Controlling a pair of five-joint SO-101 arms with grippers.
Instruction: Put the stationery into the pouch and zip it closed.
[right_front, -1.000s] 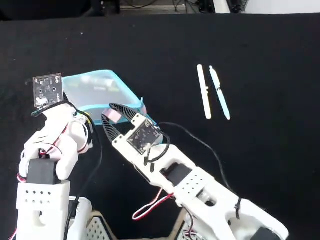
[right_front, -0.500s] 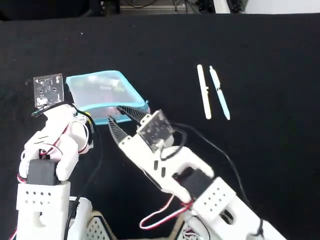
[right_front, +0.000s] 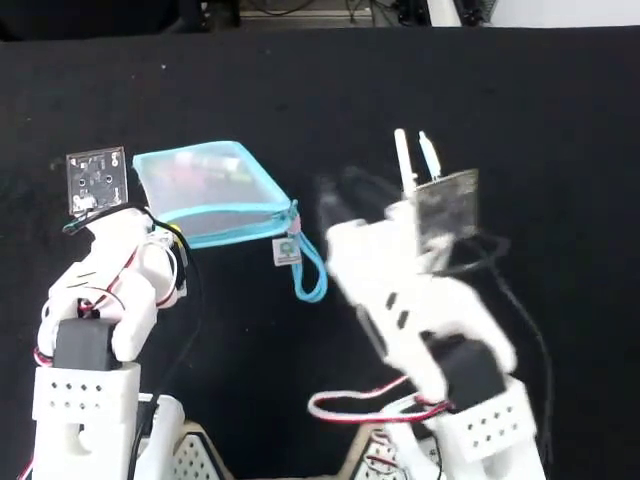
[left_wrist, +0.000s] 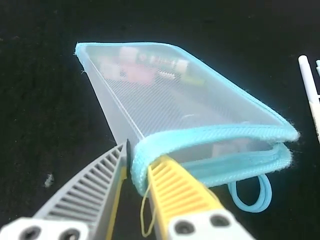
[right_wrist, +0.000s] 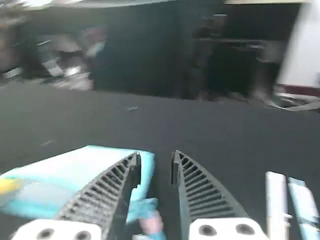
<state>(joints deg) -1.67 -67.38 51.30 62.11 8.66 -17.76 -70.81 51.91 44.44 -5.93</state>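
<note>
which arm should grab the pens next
Right. The right gripper is empty, fingers apart, near the white pen and blue pen. The left gripper is shut on the pouch edge, away from both pens.

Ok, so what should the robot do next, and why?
Probably lower the right gripper onto the white pen and grab it. It and the blue pen lie on the table outside the pouch, whose edge the left gripper holds, and the right gripper is open and empty near them.
</note>
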